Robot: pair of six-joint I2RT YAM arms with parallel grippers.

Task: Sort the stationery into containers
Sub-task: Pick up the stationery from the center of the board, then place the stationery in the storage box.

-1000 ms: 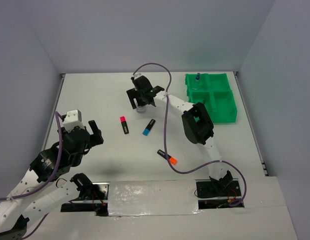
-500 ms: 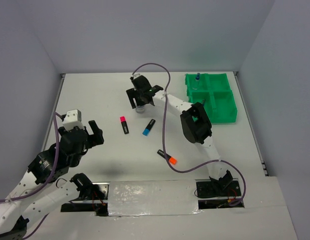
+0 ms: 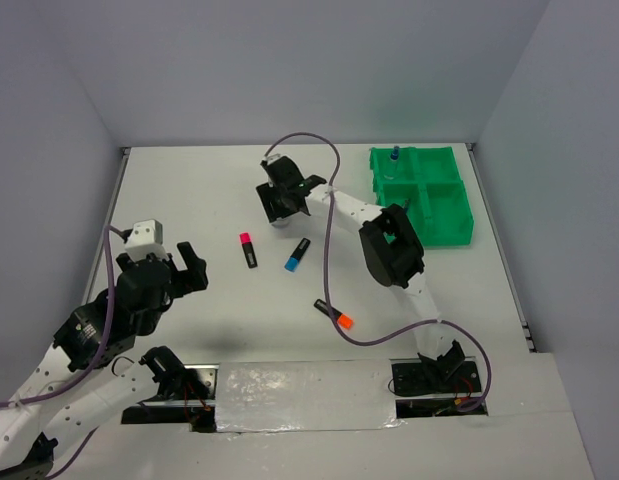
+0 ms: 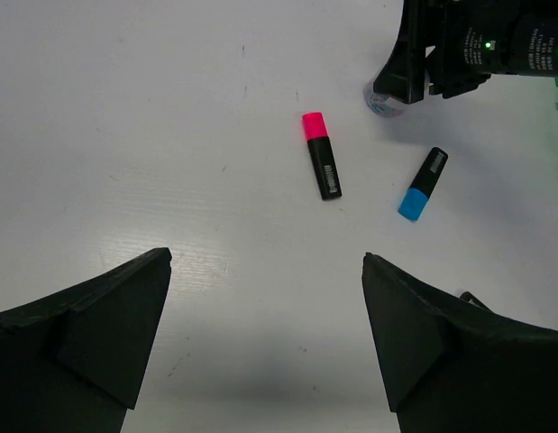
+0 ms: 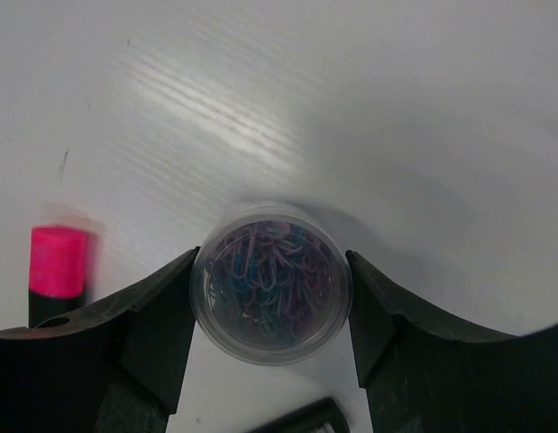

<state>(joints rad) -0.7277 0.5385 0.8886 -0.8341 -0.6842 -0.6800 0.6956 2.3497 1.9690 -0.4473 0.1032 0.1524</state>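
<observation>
Nearest, the left gripper [image 4: 266, 260] hangs with its fingers wide apart, holding nothing. The stubby black orange highlighter [image 3: 333, 314], pink highlighter [image 4: 321, 155] and blue highlighter [image 3: 297, 254] lie unsorted on the smooth white table [image 3: 189, 180]. Farther, the right gripper [image 5: 271, 287] presses both sides of the round clear tub [image 5: 271, 271] of paper clips. Only the blue-capped bottle [image 3: 395, 158] stands in the glossy green tray [image 3: 452, 234].

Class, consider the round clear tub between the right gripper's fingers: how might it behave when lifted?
The tub looks rigid and smooth-walled, so it may slip in the right gripper. It is packed with paper clips, so probably hefty for its size, and they could shift if tilted.
</observation>
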